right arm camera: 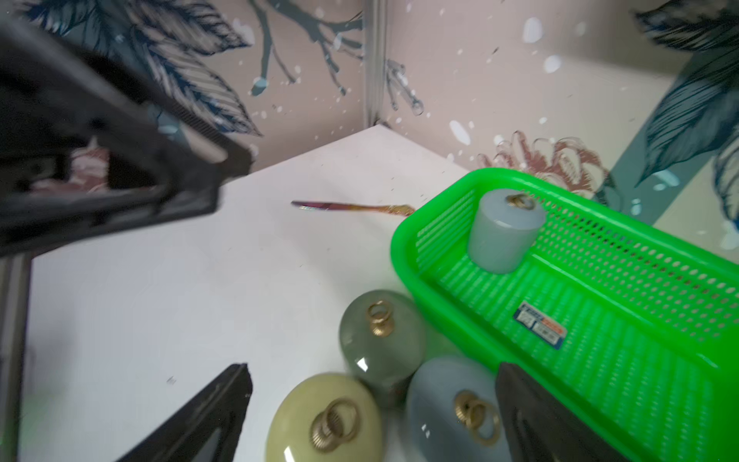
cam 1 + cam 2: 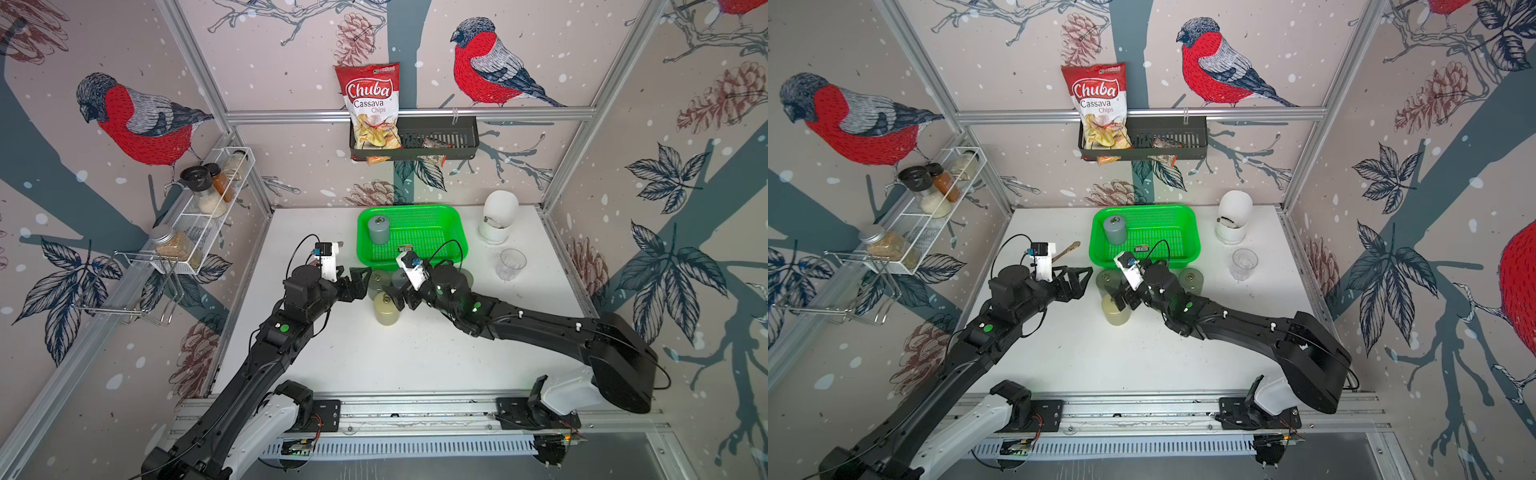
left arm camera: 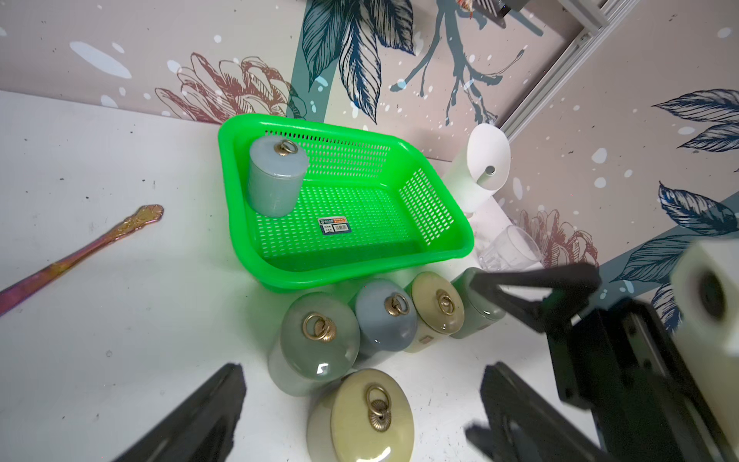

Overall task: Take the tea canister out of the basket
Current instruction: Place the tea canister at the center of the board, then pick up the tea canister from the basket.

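Note:
The bright green basket (image 2: 451, 232) (image 2: 1183, 237) (image 3: 360, 256) (image 1: 600, 320) stands at the back of the white table. A grey tea canister (image 2: 379, 229) (image 2: 1115, 229) (image 3: 276, 176) (image 1: 504, 232) with a brass ring lid stands upright in its far left corner. Several more canisters stand on the table just in front of the basket, among them a yellow one (image 2: 386, 311) (image 3: 360, 412) (image 1: 324, 420). My left gripper (image 2: 360, 282) (image 3: 364, 370) is open, left of this group. My right gripper (image 2: 399, 297) (image 1: 374, 372) is open above the yellow and grey-blue canisters (image 1: 452, 408), holding nothing.
A gold-purple utensil (image 3: 80, 256) (image 1: 352, 207) lies left of the basket. A clear cup (image 2: 511, 264) and a white holder (image 2: 498, 216) stand to its right. A black wall shelf (image 2: 436, 137) with a chips bag hangs behind. A white wire rack (image 2: 208, 208) holds jars at left.

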